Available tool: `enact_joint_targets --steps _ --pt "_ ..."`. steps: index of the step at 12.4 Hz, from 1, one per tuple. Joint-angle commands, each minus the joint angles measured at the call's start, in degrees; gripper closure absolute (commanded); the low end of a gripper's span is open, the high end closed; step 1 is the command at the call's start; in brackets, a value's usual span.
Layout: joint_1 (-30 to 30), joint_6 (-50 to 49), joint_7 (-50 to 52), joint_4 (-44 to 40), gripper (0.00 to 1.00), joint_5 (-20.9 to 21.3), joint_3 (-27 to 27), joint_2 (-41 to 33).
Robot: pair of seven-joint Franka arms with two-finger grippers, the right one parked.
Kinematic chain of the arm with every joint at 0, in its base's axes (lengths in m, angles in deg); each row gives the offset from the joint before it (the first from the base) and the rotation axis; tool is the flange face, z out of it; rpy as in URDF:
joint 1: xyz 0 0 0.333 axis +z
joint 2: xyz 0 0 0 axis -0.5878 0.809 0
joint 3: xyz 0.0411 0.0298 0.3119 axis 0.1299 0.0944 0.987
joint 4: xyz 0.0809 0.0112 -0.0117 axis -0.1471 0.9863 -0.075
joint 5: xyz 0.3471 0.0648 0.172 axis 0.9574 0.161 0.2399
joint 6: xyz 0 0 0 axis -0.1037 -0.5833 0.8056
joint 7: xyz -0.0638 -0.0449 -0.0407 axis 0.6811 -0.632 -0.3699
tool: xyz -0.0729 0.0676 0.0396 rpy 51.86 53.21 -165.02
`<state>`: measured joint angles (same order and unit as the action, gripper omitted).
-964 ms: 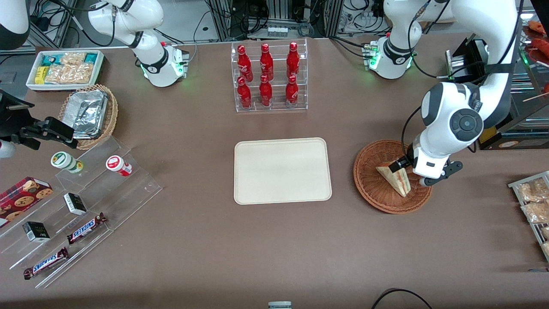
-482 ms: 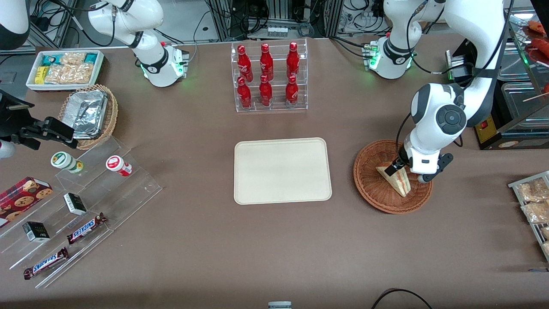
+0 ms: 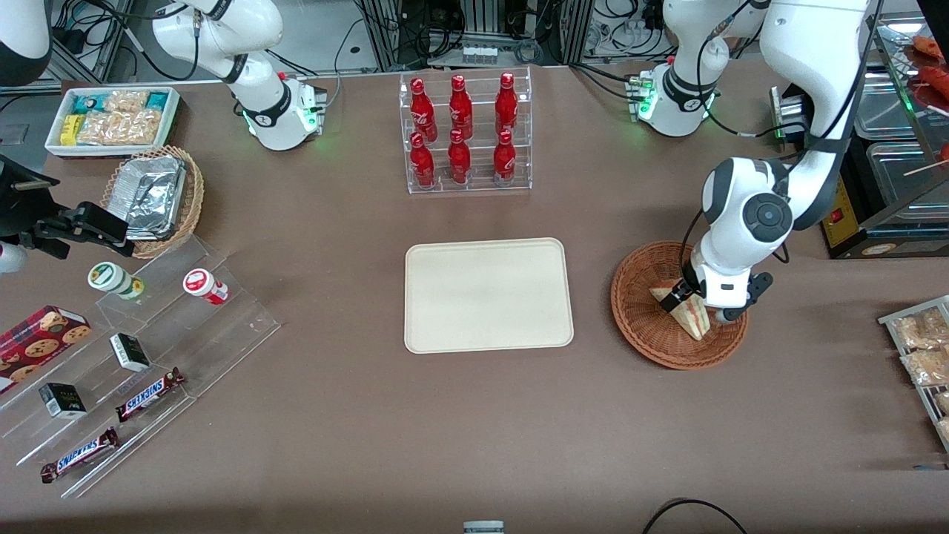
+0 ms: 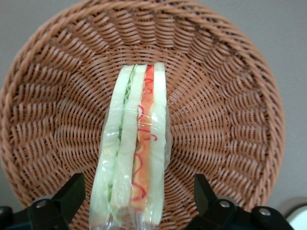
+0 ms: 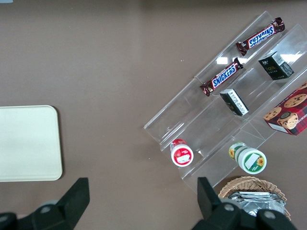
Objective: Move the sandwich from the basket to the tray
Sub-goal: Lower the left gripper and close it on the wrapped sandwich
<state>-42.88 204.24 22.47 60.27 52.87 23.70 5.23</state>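
**A:** ok so where's the sandwich (image 4: 134, 148) sitting? Looks like it's in the round reddish-brown wicker basket (image 3: 643, 320), standing on edge. You can see the layers: pale white bread slices, a green leafy strip, an orange-red filling band, all under shiny clear wrap with a red squiggle on it.

**B:** yep, in the basket. From the front it reads as a small pale wedge (image 3: 691, 313), pointy end aimed toward the tray. The basket weave is tight ribs running out from the centre to a thick braided rim.

**A:** and the end effector (image 4: 136, 203)?

**B:** Low over the basket, right at the sandwich. The two black fingers (image 4: 72, 191) are spread apart, one on each side of the wedge, with visible gaps, so not pinching it.

**A:** tray?

**B:** The cream-beige plastic tray (image 3: 488, 294) is flat, rectangular with rounded corners and a low rim, smooth matte surface. It lies on the brown worktop (image 3: 445, 430) beside the basket, toward the parked arm's end, apart from it. Farther from the camera than the tray there's a clear acrylic rack of glossy red bottles (image 3: 461, 130).
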Motion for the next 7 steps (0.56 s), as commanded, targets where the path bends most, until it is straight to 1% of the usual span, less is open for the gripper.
enact_joint_targets --steps 1,2,3,5,7 --pt "-0.4 0.8 1.5 0.1 0.34 1.1 0.3 -0.1" --pt "-0.4 0.7 1.5 0.2 0.67 1.1 0.3 -0.1" --pt "-0.4 0.4 1.3 0.2 0.85 1.1 0.3 -0.2" --pt "-0.4 -0.7 1.0 0.0 0.88 1.1 0.3 -1.3" --pt "-0.4 -3.9 1.0 -1.1 0.88 1.1 0.3 -2.9"
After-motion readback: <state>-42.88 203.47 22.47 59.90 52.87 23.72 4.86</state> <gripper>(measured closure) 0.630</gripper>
